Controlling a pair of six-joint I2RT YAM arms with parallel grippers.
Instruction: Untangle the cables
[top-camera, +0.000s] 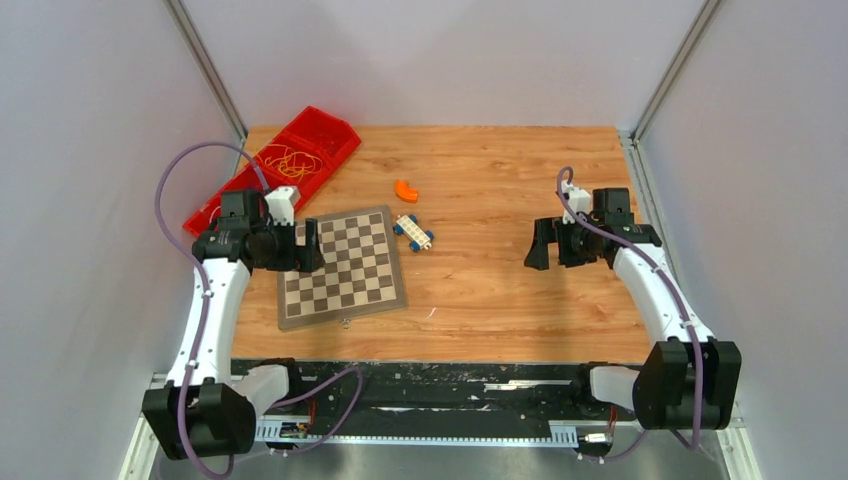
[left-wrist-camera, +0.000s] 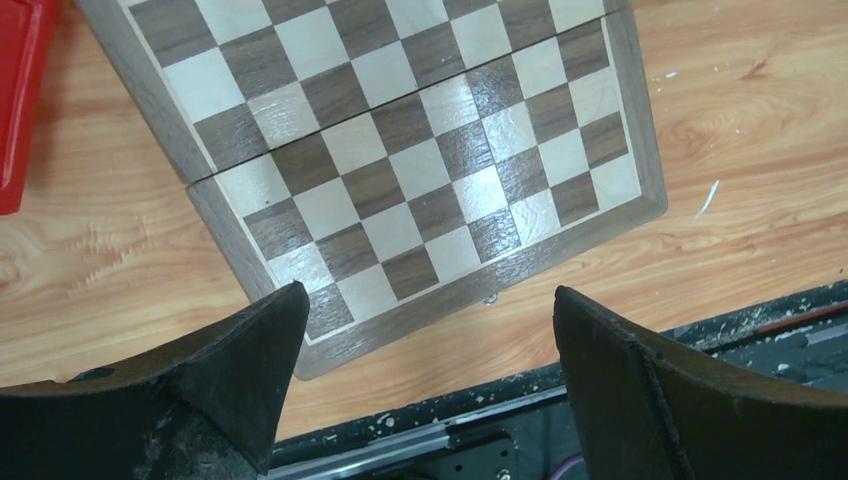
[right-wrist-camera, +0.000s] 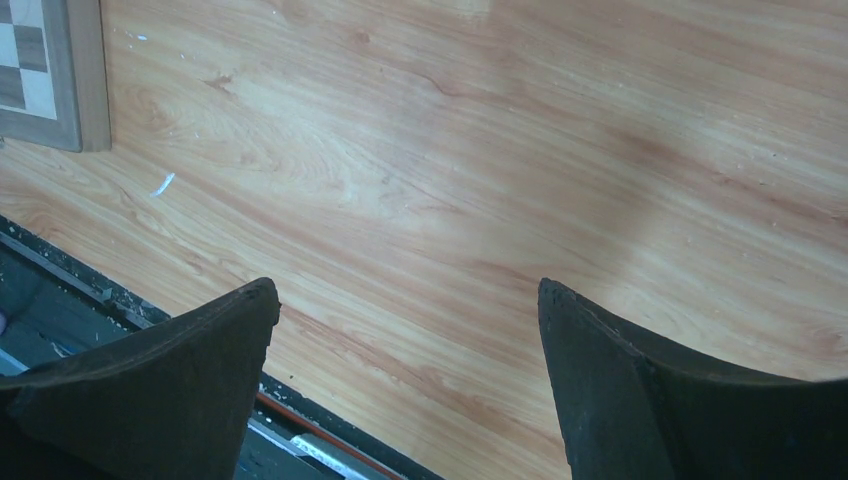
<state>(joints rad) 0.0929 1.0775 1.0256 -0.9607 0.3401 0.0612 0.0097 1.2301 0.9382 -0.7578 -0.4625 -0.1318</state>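
1. Cables (top-camera: 291, 160) lie bunched in a red tray (top-camera: 326, 124) at the far left of your desk (top-camera: 500, 300). You can make out only yellow-orange strands and a whitish one; any other colours are too small to tell.
2. Your chessboard (top-camera: 345, 265) lies flat on the near-left part of the desk, close to the tray.
3. The tray sits at an angle by the left wall, with most of the cables in what looks like its middle compartment.
4. Your left claw (top-camera: 305, 245) hangs over the chessboard's edge, jaws spread wide, holding nothing.
5. Your right claw (top-camera: 540, 245) is over bare wood, jaws likewise apart and empty, well away from the cables.
6. A white toy (top-camera: 413, 232) with blue wheels sits just beside the board's far-right corner.
7. An orange piece (top-camera: 406, 189) lies near it, farther back.
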